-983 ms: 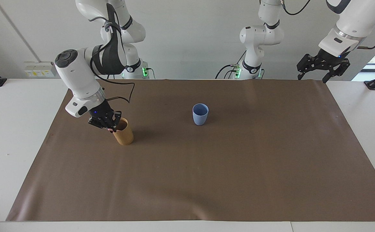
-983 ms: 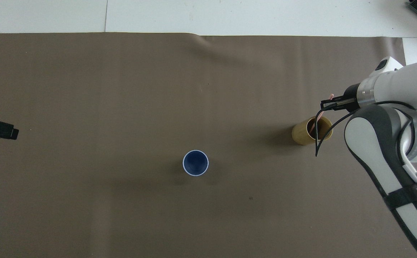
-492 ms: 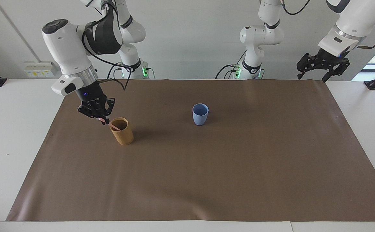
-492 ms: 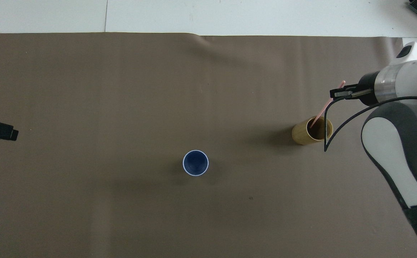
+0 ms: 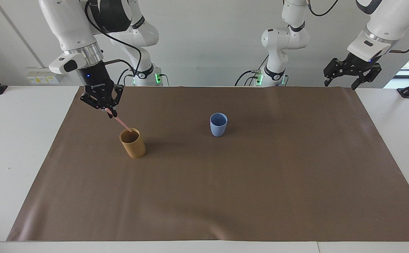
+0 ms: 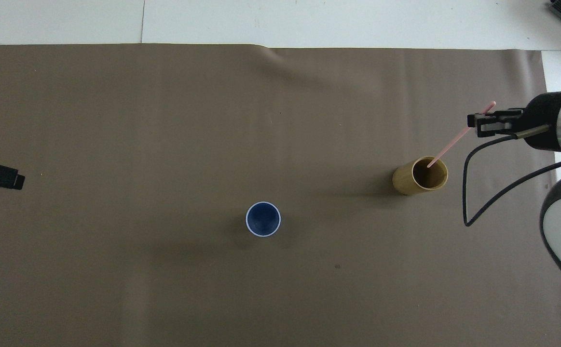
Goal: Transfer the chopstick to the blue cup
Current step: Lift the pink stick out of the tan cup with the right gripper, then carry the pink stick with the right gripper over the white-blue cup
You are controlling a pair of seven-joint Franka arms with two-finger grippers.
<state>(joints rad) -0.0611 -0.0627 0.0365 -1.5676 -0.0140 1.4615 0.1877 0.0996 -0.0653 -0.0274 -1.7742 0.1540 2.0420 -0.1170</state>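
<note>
1. Extraction is the step in hand, as we read it: our right pincer (image 5: 110, 113), at the upper left of the facing view, is clamped on the upper end of the chopstick (image 5: 120, 122), which slants down from it with its lower tip at the mouth of the tan cup (image 5: 133, 144).
2. In the overhead view the chopstick (image 6: 456, 139) runs from the right pincer (image 6: 477, 126) at the frame's right edge down to the tan cup (image 6: 420, 175); we cannot tell whether the tip has cleared the rim.
3. Next, we judge, the stick must lift free of that rim, then travel toward the frame's centre to the blue cup (image 5: 218, 124), standing upright and apparently empty (image 6: 263, 219).
4. Because the stick hangs tilted, we would need its lower tip over the small blue mouth before lowering; a tip catching the rim could tip the light cup.
5. Room is generous: the brown mat (image 5: 260, 196) between the two cups lies bare, and both stand well away from the surface's (image 5: 18, 140) edges.
6. Our left pincer (image 5: 343, 80) waits with fingers apart at the upper right of the facing view, over the mat's corner, well out of the path.
</note>
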